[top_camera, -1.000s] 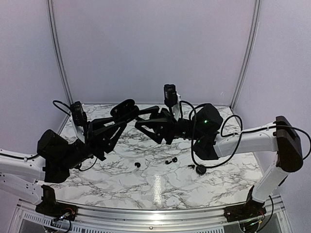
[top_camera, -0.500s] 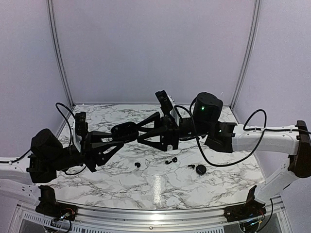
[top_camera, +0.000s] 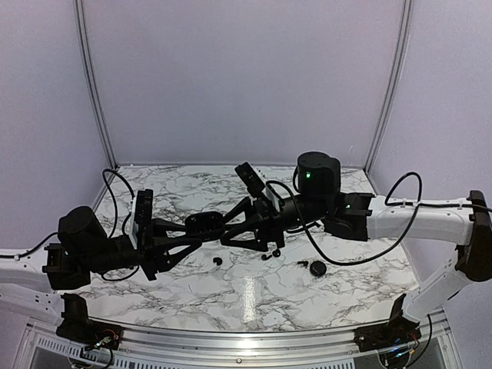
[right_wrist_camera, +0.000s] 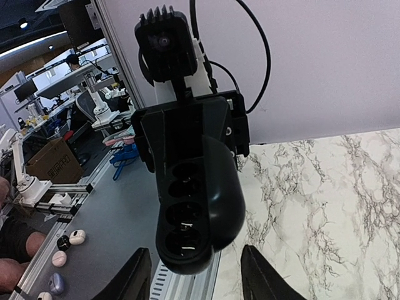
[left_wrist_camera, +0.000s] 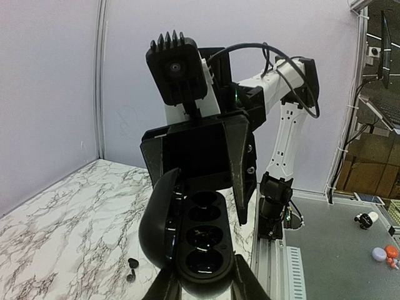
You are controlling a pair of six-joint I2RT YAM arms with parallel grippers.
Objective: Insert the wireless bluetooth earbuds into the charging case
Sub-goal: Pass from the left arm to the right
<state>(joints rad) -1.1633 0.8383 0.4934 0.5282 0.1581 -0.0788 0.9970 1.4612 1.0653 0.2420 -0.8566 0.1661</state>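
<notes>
Still no bud loaded: left fingers [left_wrist_camera: 247, 289] stayed clamped on the open charging case [left_wrist_camera: 203, 240], which had dropped lower and closed in just ahead of the right fingers [right_wrist_camera: 134, 278], apart and empty. Earbuds [top_camera: 217, 260] lay on the worktop [top_camera: 254, 292] below both. Looked like a regrasp, not insertion.

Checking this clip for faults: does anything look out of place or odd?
Nothing damaged, but the open charging case is held in mid-air by the left tool, its sockets seemingly empty, while the earbuds lie scattered on the table.
</notes>
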